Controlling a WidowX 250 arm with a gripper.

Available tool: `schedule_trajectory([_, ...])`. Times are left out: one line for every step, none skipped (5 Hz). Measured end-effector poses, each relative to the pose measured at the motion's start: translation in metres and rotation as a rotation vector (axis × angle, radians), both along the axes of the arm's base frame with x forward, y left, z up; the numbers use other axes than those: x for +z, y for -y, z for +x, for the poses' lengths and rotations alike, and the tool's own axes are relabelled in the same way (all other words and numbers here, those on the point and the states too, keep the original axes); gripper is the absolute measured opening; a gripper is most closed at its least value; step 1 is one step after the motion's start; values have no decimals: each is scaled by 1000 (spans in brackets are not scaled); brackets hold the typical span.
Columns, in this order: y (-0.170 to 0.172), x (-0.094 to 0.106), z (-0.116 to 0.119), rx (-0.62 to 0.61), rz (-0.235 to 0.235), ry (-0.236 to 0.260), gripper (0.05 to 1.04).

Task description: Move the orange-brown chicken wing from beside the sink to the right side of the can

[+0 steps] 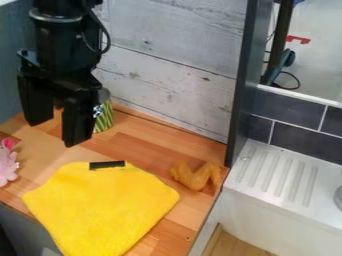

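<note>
Hangs down at the far left of the scene with a black WidowX 250 arm (60,47), nearly upright. Wears a grey ring (57,19) around the wrist and lets a black cable (107,42) loop out on the right. Points the black two-finger gripper (59,133) downward, its blunt fingers (79,119) spread apart with a clear gap between them.

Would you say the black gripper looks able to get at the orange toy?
Probably yes: the gripper hangs open, and the orange toy lies uncovered beside the yellow cloth, though reach is uncertain.
</note>
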State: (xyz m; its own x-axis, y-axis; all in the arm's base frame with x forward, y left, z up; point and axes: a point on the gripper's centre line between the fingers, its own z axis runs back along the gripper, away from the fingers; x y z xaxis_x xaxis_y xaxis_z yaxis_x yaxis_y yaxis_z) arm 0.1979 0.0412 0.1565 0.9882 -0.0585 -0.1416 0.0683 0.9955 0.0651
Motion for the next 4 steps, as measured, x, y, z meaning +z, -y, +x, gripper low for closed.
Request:
schedule_trajectory([1,-5,-1,2,-4,-21,1001])
schedule_trajectory([15,-15,25,-89,21,-8,1001])
schedule_trajectory([33,-26,52,-189,24,5,1001])
schedule_trajectory([55,-46,78,-294,22,-42,1000])
